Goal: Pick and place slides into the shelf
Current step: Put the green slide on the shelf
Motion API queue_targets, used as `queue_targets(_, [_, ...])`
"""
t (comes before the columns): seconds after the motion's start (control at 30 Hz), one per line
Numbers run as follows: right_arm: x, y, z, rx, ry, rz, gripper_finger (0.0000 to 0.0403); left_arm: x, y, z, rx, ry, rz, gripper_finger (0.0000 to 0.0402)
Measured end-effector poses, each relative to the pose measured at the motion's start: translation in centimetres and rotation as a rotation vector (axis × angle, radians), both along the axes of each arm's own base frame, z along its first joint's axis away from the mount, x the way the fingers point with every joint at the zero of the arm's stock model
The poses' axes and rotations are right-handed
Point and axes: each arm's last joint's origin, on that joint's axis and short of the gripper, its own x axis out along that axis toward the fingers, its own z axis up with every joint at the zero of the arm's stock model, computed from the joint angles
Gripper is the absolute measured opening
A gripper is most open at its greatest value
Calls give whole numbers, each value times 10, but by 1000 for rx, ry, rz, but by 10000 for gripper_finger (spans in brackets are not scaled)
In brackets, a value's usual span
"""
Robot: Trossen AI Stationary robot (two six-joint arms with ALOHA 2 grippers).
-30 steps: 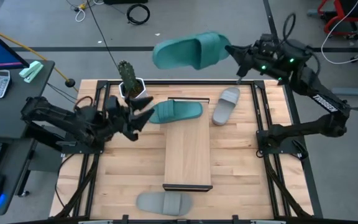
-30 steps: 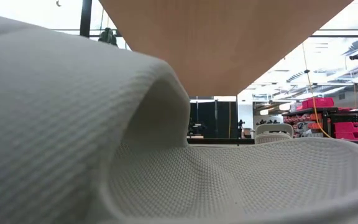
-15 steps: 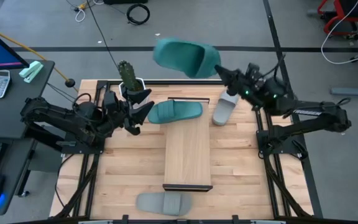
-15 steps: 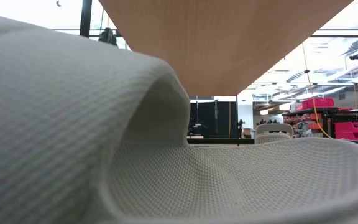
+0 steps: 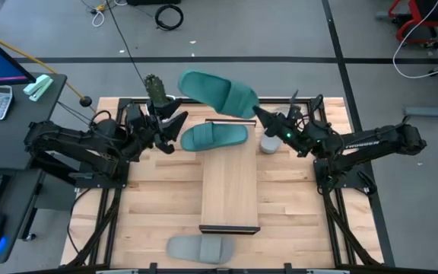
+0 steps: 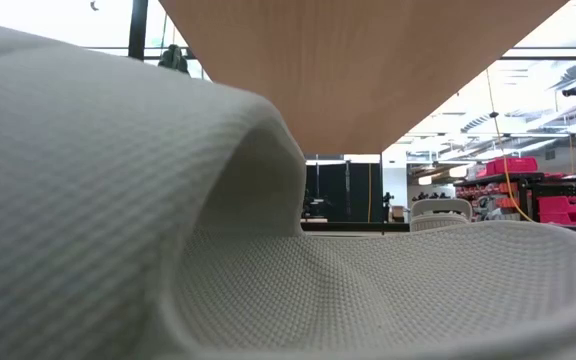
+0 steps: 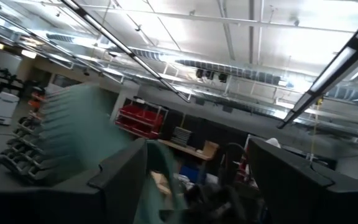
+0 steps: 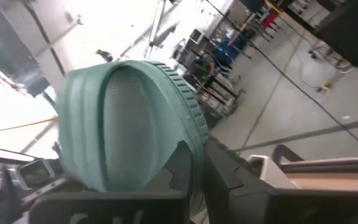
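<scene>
While gripping a teal slide (image 5: 217, 91), the right tool (image 5: 258, 116) has dropped toward the shelf (image 5: 231, 186)

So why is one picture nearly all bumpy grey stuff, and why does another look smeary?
In the low view, a light grey slide lies right against the camera, so its woven texture fills the frame beneath the shelf. In the left wrist view, the teal slide is streaked with motion blur. The right wrist view shows the held teal slide fairly sharp against bright glare.

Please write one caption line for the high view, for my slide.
Right hand carries a teal slide toward the shelf; left hand waits by the second teal slide.
</scene>
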Motion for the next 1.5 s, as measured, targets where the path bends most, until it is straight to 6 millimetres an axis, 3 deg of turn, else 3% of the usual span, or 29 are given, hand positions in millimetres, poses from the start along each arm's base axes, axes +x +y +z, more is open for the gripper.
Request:
queue_targets(0.33, [-3, 1, 9, -14, -79, 1, 20, 0, 3, 1, -10, -10, 18, 281])
queue_targets(0.8, [1, 2, 23, -44, -90, 60, 20, 12, 24, -6, 18, 15, 137, 282])
queue_targets(1.13, [7, 2, 23, -47, -61, 63, 20, 27, 25, -10, 71, -75, 71, 282])
queue_targets(1.5, [8, -3, 22, -45, -53, 35, 20, 27, 20, -9, 62, -102, 31, 282])
